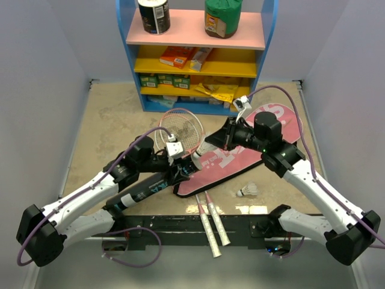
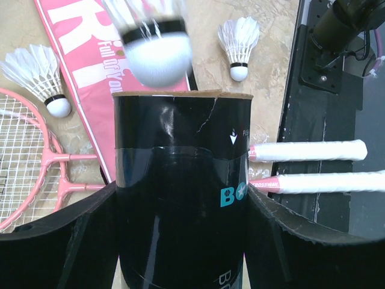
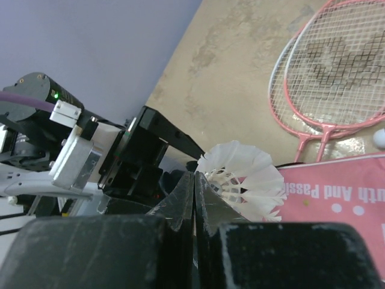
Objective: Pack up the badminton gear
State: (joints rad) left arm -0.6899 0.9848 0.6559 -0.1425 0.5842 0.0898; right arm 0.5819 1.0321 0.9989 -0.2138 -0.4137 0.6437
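My left gripper [image 1: 182, 169] is shut on the long black tube [image 2: 180, 180], holding it tilted with its open end [image 2: 180, 94] facing up and away. My right gripper [image 3: 194, 180] is shut on the feathers of a white shuttlecock [image 3: 246, 177]. That shuttlecock [image 2: 153, 42] hangs blurred, cork first, just above the tube's mouth. The pink bag [image 1: 240, 153] lies under both grippers. Two pink rackets [image 1: 180, 129] lie under it, their white handles [image 1: 212, 226] at the near edge. Loose shuttlecocks lie on the table: one [image 2: 42, 81] by the racket heads and one [image 2: 239, 42] right of the bag.
A blue-yellow shelf unit [image 1: 198, 54] with boxes, packets and two jars stands at the back. The black base rail [image 1: 180, 223] runs along the near edge under the racket handles. One shuttlecock [image 1: 246, 191] lies near the right arm's base.
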